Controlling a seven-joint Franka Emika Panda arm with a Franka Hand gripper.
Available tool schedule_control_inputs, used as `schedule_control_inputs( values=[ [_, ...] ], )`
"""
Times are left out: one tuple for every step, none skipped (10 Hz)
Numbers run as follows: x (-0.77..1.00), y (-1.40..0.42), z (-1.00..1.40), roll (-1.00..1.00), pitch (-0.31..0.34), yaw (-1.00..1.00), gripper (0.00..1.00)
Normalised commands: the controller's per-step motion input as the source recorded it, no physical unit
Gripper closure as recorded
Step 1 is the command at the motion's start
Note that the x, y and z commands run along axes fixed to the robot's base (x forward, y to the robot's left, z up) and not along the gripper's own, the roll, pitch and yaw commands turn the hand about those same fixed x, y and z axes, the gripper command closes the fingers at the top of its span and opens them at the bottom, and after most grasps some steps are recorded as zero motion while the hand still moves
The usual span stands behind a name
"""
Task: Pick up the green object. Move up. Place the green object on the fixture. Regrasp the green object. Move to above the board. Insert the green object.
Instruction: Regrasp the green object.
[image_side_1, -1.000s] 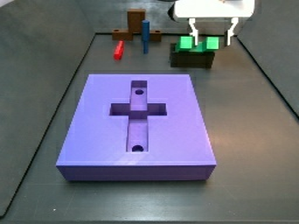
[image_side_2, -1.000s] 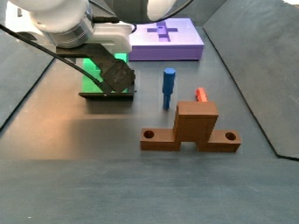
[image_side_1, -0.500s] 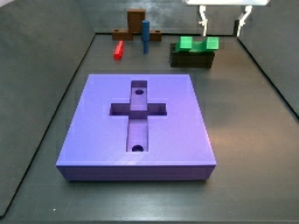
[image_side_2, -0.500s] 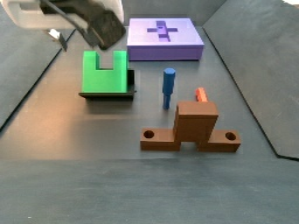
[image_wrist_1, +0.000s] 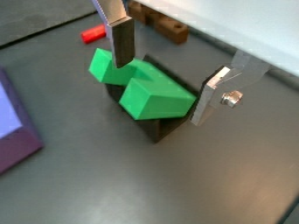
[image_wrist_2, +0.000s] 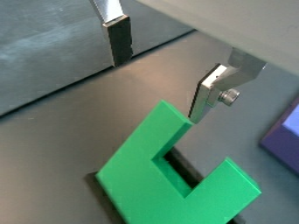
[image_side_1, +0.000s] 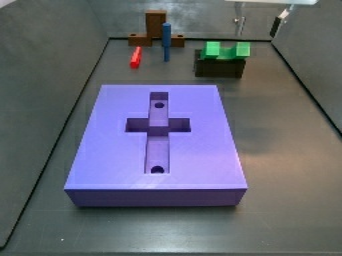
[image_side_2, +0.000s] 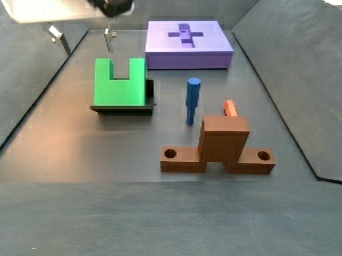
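The green object (image_side_1: 226, 50) is a bright green notched piece lying on the dark fixture (image_side_1: 219, 69) at the back right. It also shows in a side view (image_side_2: 120, 82) on the fixture (image_side_2: 124, 111). My gripper (image_side_1: 259, 20) hangs open and empty well above it, also seen in a side view (image_side_2: 82, 38). In both wrist views the green object (image_wrist_1: 142, 90) (image_wrist_2: 176, 175) lies below the spread fingers (image_wrist_1: 121, 39) (image_wrist_2: 114, 39), with no contact. The purple board (image_side_1: 158, 140) with its cross-shaped recess lies in the middle of the floor.
A brown upright post (image_side_2: 223, 145), a blue peg (image_side_2: 193, 98) and a thin red bar (image_side_2: 229, 107) stand to one side of the fixture. They show at the back in a side view (image_side_1: 156, 28). Dark walls edge the floor.
The gripper was around the green object on the fixture one second ago. It has risen up and a little to the side. The green object stays on the fixture.
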Motion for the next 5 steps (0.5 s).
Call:
schedule_control_inputs(
  values=[
    [0.17, 0.0, 0.04, 1.0, 0.12, 0.11, 0.0],
    [0.16, 0.0, 0.04, 1.0, 0.163, 0.04, 0.0],
    [0.12, 0.0, 0.05, 1.0, 0.22, 0.0, 0.0],
    [0.13, 0.0, 0.03, 1.0, 0.229, 0.0, 0.0],
    [0.06, 0.0, 0.07, 1.0, 0.277, 0.0, 0.0]
  ],
)
